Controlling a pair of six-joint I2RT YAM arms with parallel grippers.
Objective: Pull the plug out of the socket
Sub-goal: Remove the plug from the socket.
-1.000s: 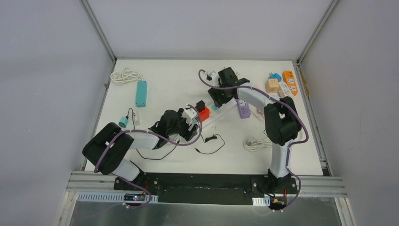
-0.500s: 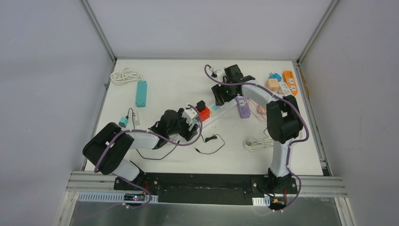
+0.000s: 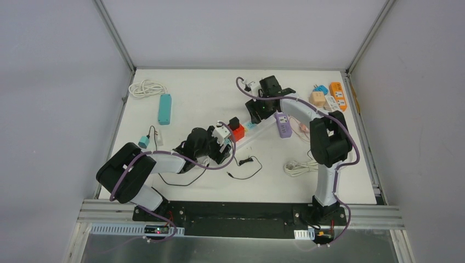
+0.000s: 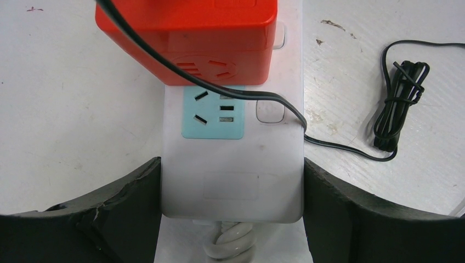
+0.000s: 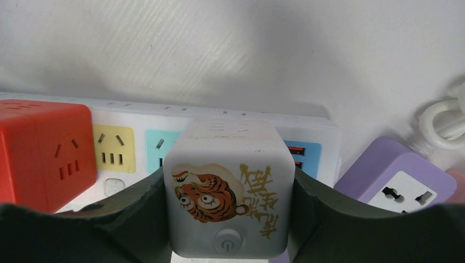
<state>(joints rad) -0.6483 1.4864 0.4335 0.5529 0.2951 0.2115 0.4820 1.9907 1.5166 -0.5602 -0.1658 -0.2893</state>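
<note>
A white cube plug (image 5: 227,186) sits low in the centre of the right wrist view, clamped between the right gripper (image 5: 227,200)'s two black fingers (image 5: 145,205). Only this view shows its face: a cartoon tiger, gold lettering and a small round button. The cube hides the part of the long white power strip (image 5: 310,129) behind it, so whether it is seated cannot be told. A red cube (image 5: 41,153) stands at the left, a purple strip (image 5: 395,181) at the lower right. The left wrist view alone shows the left gripper (image 4: 231,183) pressed against both sides of the strip's end, and a thin black cable (image 4: 397,104) at the right. From overhead, the plug is just above the table (image 3: 192,87)'s centre.
</note>
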